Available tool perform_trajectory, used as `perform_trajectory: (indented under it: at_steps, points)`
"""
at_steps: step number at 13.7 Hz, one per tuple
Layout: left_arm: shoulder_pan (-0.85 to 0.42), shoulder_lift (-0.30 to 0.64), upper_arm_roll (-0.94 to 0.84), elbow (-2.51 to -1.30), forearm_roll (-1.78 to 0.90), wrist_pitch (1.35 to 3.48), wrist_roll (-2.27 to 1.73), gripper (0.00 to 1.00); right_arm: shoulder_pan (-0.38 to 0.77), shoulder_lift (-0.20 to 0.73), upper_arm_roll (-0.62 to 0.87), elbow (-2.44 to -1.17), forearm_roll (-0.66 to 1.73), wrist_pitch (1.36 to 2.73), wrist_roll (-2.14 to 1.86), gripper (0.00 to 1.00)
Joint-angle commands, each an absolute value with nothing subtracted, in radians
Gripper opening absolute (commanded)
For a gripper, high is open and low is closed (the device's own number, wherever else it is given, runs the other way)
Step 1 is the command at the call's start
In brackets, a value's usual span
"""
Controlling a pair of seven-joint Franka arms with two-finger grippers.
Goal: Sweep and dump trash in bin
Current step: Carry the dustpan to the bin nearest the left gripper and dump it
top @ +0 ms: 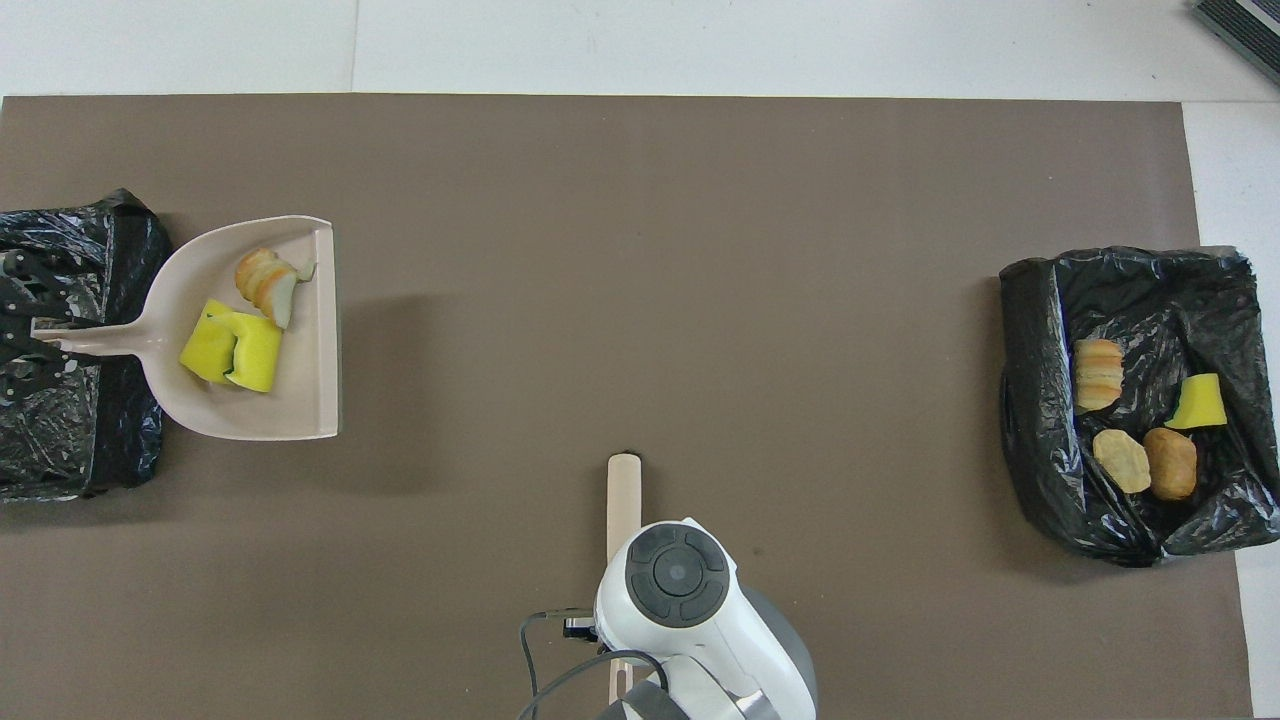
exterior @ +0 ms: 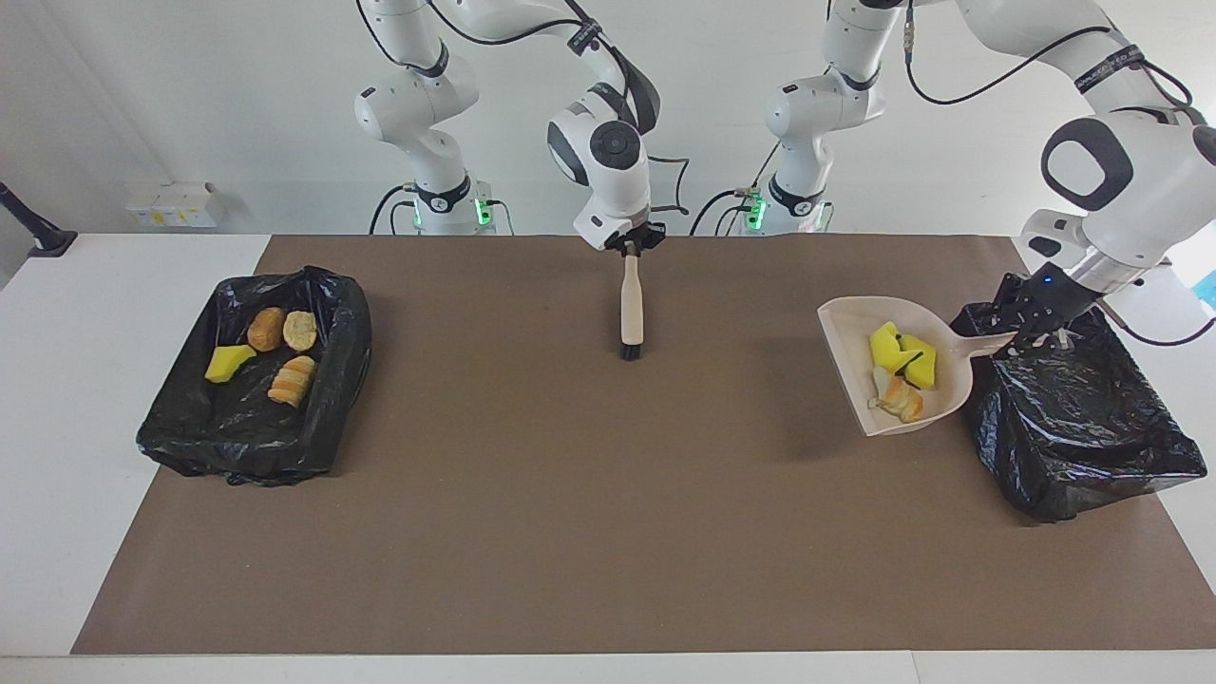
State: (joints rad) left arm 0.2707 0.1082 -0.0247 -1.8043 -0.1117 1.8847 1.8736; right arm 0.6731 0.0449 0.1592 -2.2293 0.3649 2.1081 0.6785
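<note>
Beige dustpan (exterior: 860,366) held level above the mat, handle toward the left arm's end, mouth toward the bench's middle, carrying trash (exterior: 901,370). Left gripper (exterior: 1031,318) clamped on handle, over black bin (exterior: 1083,427). Right gripper (exterior: 631,243) clenched on brush (exterior: 631,309), held roughly level, bristles down.

1. Facing view: high, across the table, looks toward the robots' bases.
2. Overhead view: above robots' end, steeply down.
3. Both share the flat brown paper mat (exterior: 532,532) (top: 640,250), half-turned.
</note>
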Motion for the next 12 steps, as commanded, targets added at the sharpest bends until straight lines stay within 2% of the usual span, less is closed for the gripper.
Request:
perform_trajectory:
  at_steps: [1, 4, 5, 6, 7, 8, 9, 10, 12]
  points:
    - [0.372, 0.104, -0.026, -1.775, -0.137, 1.829, 2.012, 0.0, 0.672, 0.044, 0.158, -2.263, 0.357, 2.144, 0.643, 0.0]
    - [0.485, 0.12, -0.025, -1.706, -0.132, 1.778, 2.121, 0.0, 0.672, 0.043, 0.158, -2.266, 0.357, 2.143, 0.615, 0.01]
    - [0.511, 0.135, -0.023, -1.677, -0.121, 1.77, 2.135, 0.0, 0.672, 0.043, 0.158, -2.266, 0.357, 2.141, 0.604, 0.1]
    - [0.531, 0.156, -0.023, -1.637, -0.115, 1.77, 2.135, 0.0, 0.672, 0.046, 0.158, -2.266, 0.357, 2.141, 0.604, 0.25]
    - [0.544, 0.184, -0.023, -1.588, -0.101, 1.767, 2.134, 0.0, 0.67, 0.046, 0.158, -2.264, 0.357, 2.141, 0.604, 0.45]
    - [0.546, 0.219, -0.023, -1.528, -0.08, 1.763, 2.132, 0.0, 0.67, 0.046, 0.156, -2.263, 0.357, 2.14, 0.604, 0.8]
    - [0.546, 0.251, -0.025, -1.47, -0.046, 1.753, 2.134, 0.0, 0.672, 0.049, 0.156, -2.257, 0.353, 2.138, 0.603, 1.0]
    - [0.545, 0.279, -0.026, -1.424, 0.001, 1.756, 2.132, 0.0, 0.67, 0.06, 0.155, -2.246, 0.351, 2.137, 0.604, 1.0]
    - [0.526, 0.294, -0.028, -1.405, 0.13, 1.799, 2.12, 0.0, 0.661, 0.066, 0.152, -2.221, 0.35, 2.137, 0.606, 1.0]
